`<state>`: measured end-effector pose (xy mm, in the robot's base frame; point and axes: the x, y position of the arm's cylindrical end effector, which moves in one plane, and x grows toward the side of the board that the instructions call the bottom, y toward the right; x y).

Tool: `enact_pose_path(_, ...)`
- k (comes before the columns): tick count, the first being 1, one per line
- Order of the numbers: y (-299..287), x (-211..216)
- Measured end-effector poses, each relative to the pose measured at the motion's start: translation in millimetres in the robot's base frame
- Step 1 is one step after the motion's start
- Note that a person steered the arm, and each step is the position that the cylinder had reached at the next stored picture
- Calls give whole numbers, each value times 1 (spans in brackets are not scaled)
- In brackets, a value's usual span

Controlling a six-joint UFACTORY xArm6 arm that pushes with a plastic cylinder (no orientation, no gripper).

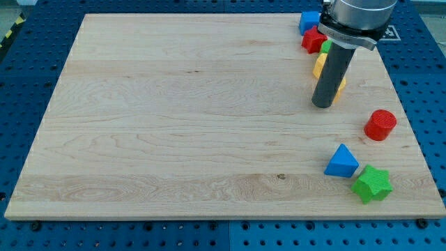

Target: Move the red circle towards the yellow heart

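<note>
The red circle [380,125], a short red cylinder, lies near the board's right edge. My tip [323,105] rests on the board to its upper left, about a block's width away and not touching it. Yellow shows on both sides of the rod: one part [319,67] on its left, another [341,86] on its right just above the tip. The rod hides most of it, so I cannot tell the shape or whether it is one block or two.
A blue block [308,21], a red block [313,40] and a green block [325,47] cluster at the top right behind the rod. A blue triangle [341,162] and a green star [371,184] lie at the lower right. The wooden board [174,125] lies on a blue pegboard.
</note>
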<state>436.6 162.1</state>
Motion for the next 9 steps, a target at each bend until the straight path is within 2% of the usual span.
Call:
enact_pose_path(1,0,31)
enact_pose_path(2,7,79)
enact_pose_path(5,161,90)
enact_pose_path(6,170,86)
enact_pose_path(9,91,55)
